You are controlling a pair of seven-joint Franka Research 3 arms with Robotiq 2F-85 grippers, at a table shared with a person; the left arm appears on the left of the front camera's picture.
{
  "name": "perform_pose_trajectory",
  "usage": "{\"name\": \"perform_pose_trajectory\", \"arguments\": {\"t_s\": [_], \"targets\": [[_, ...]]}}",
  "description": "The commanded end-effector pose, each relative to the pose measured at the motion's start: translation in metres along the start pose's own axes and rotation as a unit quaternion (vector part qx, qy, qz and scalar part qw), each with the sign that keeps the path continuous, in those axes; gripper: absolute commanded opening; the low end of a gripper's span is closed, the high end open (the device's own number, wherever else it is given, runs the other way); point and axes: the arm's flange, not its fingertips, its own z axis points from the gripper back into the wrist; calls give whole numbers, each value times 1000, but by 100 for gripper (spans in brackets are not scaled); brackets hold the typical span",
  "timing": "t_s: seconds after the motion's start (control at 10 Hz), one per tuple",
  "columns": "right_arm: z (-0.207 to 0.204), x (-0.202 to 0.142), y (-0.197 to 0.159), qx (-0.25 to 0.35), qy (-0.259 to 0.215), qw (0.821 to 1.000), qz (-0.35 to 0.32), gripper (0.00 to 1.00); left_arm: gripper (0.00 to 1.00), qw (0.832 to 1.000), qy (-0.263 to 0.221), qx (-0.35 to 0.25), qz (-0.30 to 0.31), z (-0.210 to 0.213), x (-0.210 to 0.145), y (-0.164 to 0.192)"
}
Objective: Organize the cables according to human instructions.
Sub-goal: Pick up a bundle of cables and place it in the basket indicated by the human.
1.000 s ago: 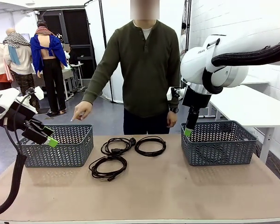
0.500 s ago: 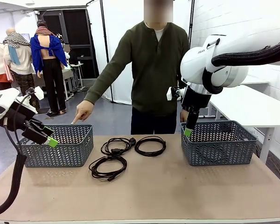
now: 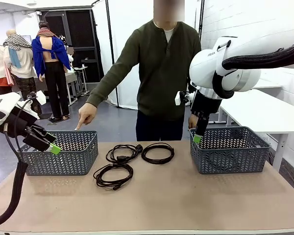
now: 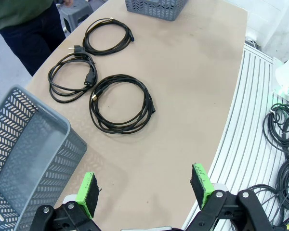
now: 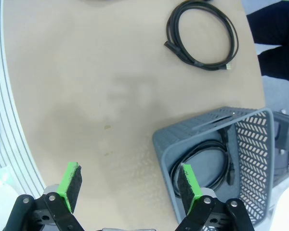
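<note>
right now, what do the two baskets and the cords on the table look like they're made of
Left basket and right basket: probably moulded plastic, matt grey, judging by the even herringbone cut-outs and smooth rims. Cords: likely rubber or plastic sheath, black, slight sheen, lying in soft loose coils.

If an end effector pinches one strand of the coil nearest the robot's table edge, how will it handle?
The nearest coil is thin loose loops with no tie visible, so it would probably sag and unwind. It looks light for its spread. Lying flat on the table, it should slide or deform under a push, not roll.
</note>
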Motion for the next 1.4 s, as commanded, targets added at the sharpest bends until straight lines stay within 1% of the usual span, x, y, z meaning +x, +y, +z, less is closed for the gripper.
{"name": "perform_pose_trajectory", "arguments": {"t_s": [0.0, 0.2, 0.3, 0.6, 0.9, 1.1, 1.3], "targets": [[1, 1, 0, -2, 8, 1000, -2, 100, 100, 1000, -9, -8, -7, 0, -2, 4], [1, 1, 0, -2, 8, 1000, -2, 100, 100, 1000, -9, -8, -7, 0, -2, 4], [1, 1, 0, -2, 8, 1000, -2, 100, 100, 1000, 0, 0, 0, 0, 0, 0], [1, 1, 0, -2, 8, 1000, -2, 100, 100, 997, 79, 10, -7, -23, 34, -6], [1, 1, 0, -2, 8, 1000, -2, 100, 100, 989, 142, 23, -29, -69, 80, -14], [1, 1, 0, -2, 8, 1000, -2, 100, 100, 984, 173, 17, -49, -106, 104, -15], [1, 1, 0, -2, 8, 1000, -2, 100, 100, 980, 190, 14, -52, -140, 119, -12]]}}
